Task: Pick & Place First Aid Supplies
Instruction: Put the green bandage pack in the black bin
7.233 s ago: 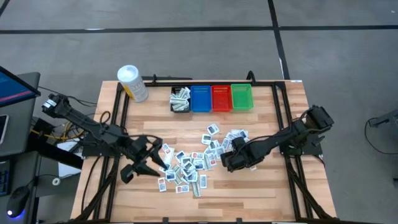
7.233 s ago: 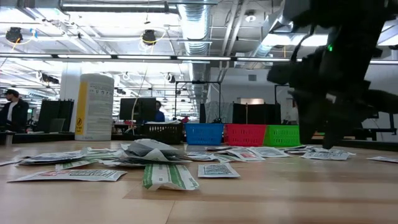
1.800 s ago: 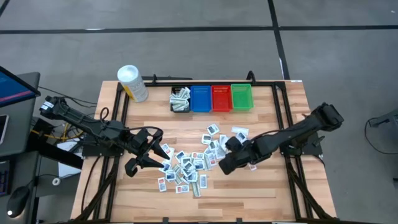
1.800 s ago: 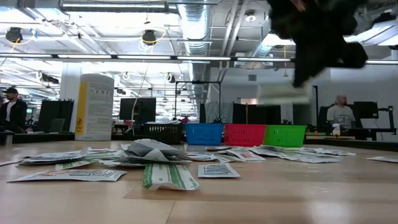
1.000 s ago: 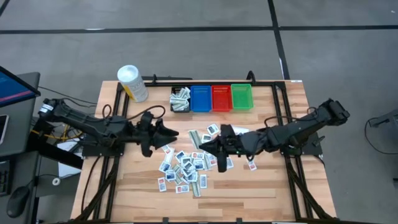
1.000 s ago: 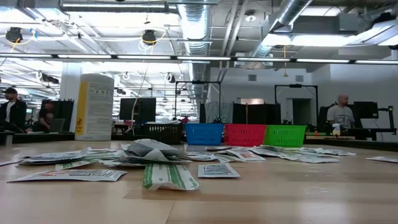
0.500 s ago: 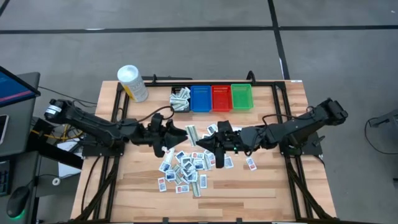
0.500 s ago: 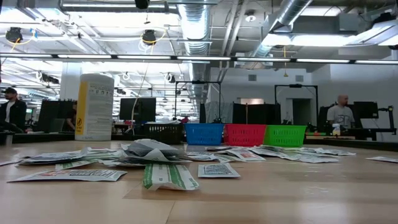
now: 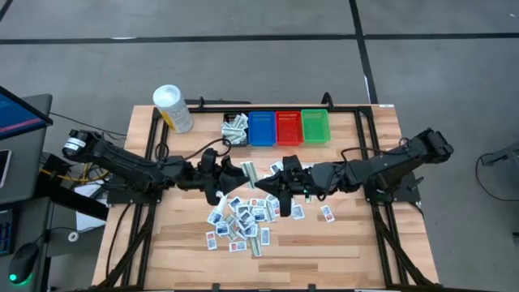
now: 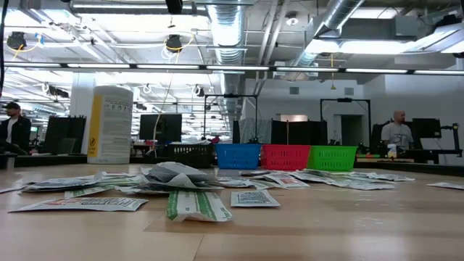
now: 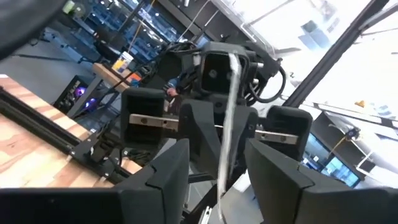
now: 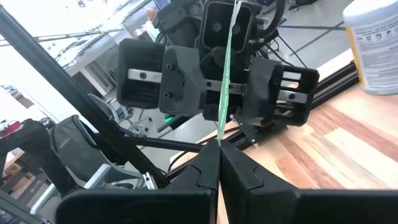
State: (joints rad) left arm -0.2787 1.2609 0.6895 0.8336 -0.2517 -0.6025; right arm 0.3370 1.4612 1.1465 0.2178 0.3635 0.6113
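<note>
High over the middle of the table my two grippers face each other. My right gripper (image 9: 268,184) (image 12: 219,152) is shut on one first aid packet (image 9: 250,173), white with green stripes, seen edge-on in both wrist views (image 12: 226,74) (image 11: 227,118). My left gripper (image 9: 237,175) (image 11: 219,158) is open. Its fingers stand on either side of the packet's free end, with a gap on each side. The other packets lie in a loose pile (image 9: 242,217) on the wooden table below. Neither gripper shows in the low view. My right gripper pinches one end of the packet (image 12: 220,129) between its two shut fingertips. The fingers lie about level and come from the table's right. The packet sticks out beyond them toward my left gripper, on edge and lifted clear of the table.
At the far edge stand a black bin (image 9: 235,130) holding some packets, a blue bin (image 9: 261,128), a red bin (image 9: 289,127) and a green bin (image 9: 315,126). A white tub (image 9: 172,108) stands at the far left. Loose packets (image 10: 196,205) lie near the front.
My left gripper has moved toward the table's right, up to the packet, so that its open fingers now stand around the packet's free end. My right gripper has shut on the packet and lifted it well clear of the table, moving toward the table's left.
</note>
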